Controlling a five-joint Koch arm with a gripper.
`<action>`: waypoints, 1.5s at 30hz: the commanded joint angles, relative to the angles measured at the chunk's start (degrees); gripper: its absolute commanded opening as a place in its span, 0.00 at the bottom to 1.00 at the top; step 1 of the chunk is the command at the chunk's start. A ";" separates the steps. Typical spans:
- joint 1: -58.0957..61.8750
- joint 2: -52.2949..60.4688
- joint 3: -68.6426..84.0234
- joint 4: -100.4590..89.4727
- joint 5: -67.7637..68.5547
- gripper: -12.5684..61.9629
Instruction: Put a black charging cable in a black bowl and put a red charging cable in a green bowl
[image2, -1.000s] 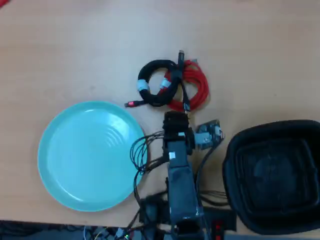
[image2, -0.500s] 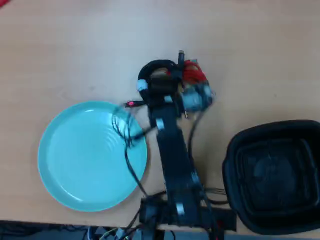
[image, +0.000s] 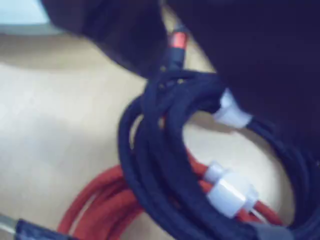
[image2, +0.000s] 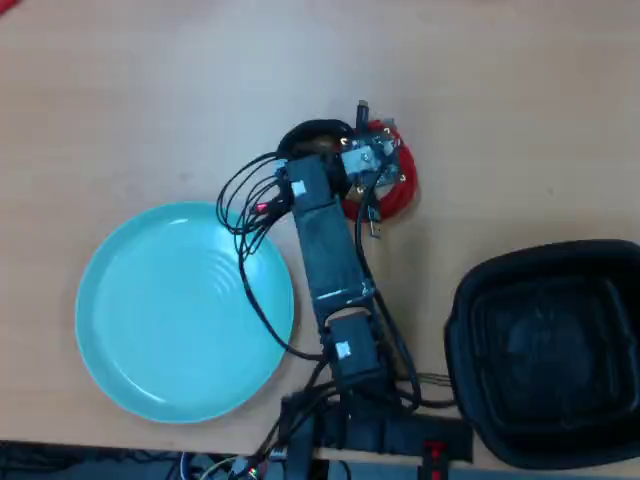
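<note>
1. Reaching over the two coiled cables, the arm (image2: 330, 250) stretches from the near table edge in the overhead view, with its gripper (image2: 345, 150) hanging above the pile, so the step in hand looks like the pickup of the first cable.
2. Both bowls appear empty: the green bowl (image2: 130, 370) sits to the left of the arm in the overhead view, the black bowl (image2: 470, 400) to the right, each well apart from the cables.
3. The black charging cable (image: 150, 170) lies on top of the red charging cable (image: 100, 205) in the wrist view, their loops crossing and touching; white band ties (image: 230, 112) wrap the black coil.
4. In the overhead view the red coil shows as an arc just right of the gripper, while the black coil shows as a dark arc to the left of it, mostly hidden by the wrist.
5. Dark, blurred shapes fill the top of the wrist view, and I cannot tell whether the jaws are apart, together or already pinching the black loop.
6. My judgement: the next move calls for gripping only the black strands, then lifting straight up so the red coil beneath does not snag and come along, before swinging toward the black bowl.
</note>
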 joint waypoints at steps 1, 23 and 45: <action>-0.35 0.53 -3.25 2.46 4.04 0.55; -12.13 -9.05 -4.31 2.11 10.72 0.55; -7.03 -10.81 -4.66 -1.58 4.57 0.54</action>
